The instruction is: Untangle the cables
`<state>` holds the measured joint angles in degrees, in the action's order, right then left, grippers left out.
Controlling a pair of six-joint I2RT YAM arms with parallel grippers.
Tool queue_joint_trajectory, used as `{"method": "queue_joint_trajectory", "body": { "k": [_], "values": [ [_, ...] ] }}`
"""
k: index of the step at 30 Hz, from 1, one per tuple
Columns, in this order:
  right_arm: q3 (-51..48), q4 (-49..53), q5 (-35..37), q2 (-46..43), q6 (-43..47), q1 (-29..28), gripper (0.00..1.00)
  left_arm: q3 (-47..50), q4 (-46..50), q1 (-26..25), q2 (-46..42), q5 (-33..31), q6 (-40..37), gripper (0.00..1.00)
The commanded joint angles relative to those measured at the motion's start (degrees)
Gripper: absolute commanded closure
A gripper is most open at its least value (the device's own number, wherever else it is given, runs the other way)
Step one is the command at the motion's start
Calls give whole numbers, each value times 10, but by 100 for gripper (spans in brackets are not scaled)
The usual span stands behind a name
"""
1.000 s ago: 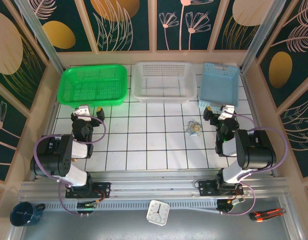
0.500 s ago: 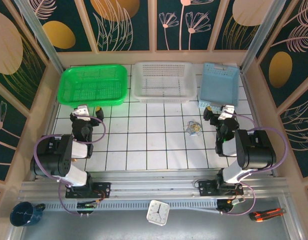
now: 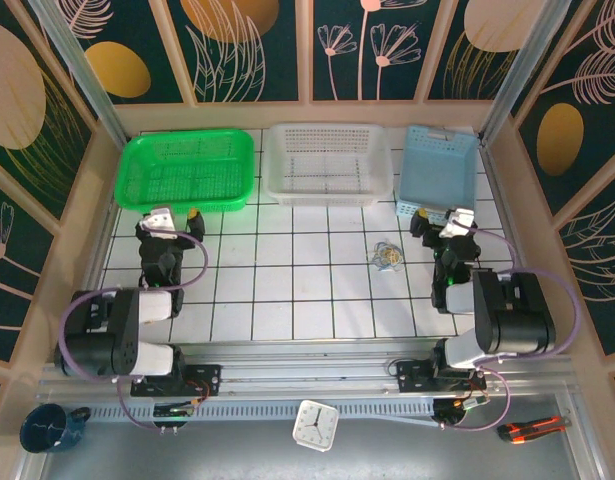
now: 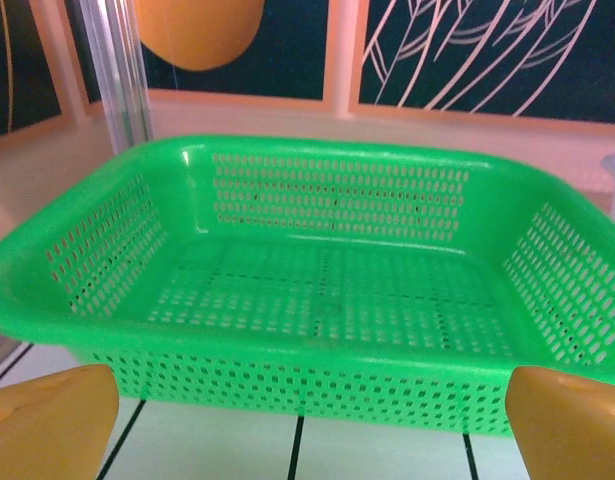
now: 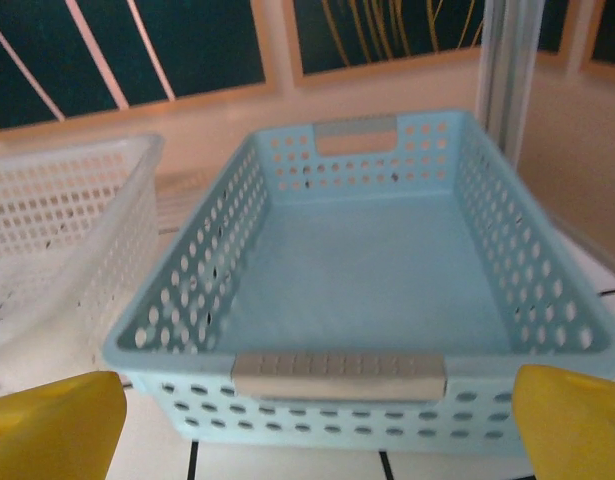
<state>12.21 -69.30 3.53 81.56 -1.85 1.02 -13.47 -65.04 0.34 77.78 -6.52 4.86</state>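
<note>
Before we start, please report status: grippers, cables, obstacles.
Left gripper open, facing green basket. Right gripper open, facing blue basket. Cables tangled on table, untouched. Path clear.

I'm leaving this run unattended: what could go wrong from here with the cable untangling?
The cables lie in one small tight clump; the open right gripper may pinch the whole knot and tighten it. That gripper sits close to the blue basket, so swinging toward the clump could nudge it. The open left gripper, by the green basket, has a long reach to help.

Tiled table [image 3: 287, 295] carries green basket [image 3: 187, 170], white basket [image 3: 327, 162], blue basket [image 3: 439, 165] (plus cables [image 3: 389, 257]).
</note>
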Motion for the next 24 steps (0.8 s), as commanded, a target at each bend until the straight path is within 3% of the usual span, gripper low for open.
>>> {"method": "queue_joint_trajectory", "body": {
  "k": [1,5,7,8,10,13,19,21,24],
  "values": [
    [24,89,61,-70,-6,-15,1,-24,60,4,-46,-11,17,1],
    [84,283,105,-169,-92,-12,1,-43,122,4,-100,-8,48,1],
    [118,389,86,-215,-217,7,1,-52,146,4,-131,11,70,1],
    [134,426,46,-227,-266,23,1,-59,160,4,-144,23,82,1],
    [160,457,-100,-238,-292,47,1,-80,208,4,-173,49,109,1],
    [199,518,-186,-240,-295,27,3,-115,286,3,-211,74,149,1],
    [255,714,-175,-212,-300,-67,13,-189,490,-4,-236,133,217,1],
    [245,737,-160,-207,-315,-92,14,-188,516,-18,-242,155,241,1],
    [213,739,-124,-200,-342,-125,12,-170,526,-78,-257,129,280,1]
  ]
}}
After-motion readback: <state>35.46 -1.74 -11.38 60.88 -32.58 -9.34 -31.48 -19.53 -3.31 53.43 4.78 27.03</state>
